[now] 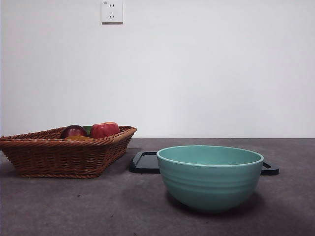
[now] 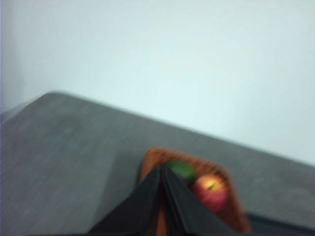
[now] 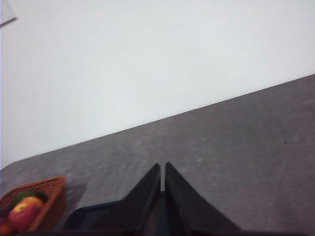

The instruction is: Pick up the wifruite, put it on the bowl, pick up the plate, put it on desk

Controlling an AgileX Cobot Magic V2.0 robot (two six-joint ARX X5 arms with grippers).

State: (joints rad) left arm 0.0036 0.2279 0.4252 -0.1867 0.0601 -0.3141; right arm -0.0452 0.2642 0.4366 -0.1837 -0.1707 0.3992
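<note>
**Both arms aloft, fruit not yet touched — risks ahead of the first pick**

Nearest in the front view we have the large deep teal-green ridged bowl (image 1: 210,177), standing upright and empty on the dark grey mottled desk (image 1: 74,206). Just behind it lies a flat black tray-like plate with handles (image 1: 145,162), partly hidden by the bowl. To one side sits the brown woven wicker basket (image 1: 64,155). Its rim hides most of the contents. We see a shiny red apple (image 1: 105,130), a dark purple-red fruit (image 1: 73,131), a sliver of green, and a low orange-brown patch (image 1: 78,138) that we take to be the wifruite.

Neither arm shows in the front view. The left gripper (image 2: 161,196) is held level, short of the basket, with its jaws pressed together, holding nothing. The right gripper (image 3: 162,194) is held level, short of the plate, also closed and empty.

Risks, as we judge them:
- The wifruite lies low among larger fruit, so the jaws could close on the apple instead, or nudge a neighbour.
- The left gripper must open before descending, or it will push the fruit aside.
- The plate lies close behind the bowl, so lifting it may knock the bowl.

Writing: none legible. A white wall socket (image 1: 111,11) is farthest back; we read no marking on it.
</note>
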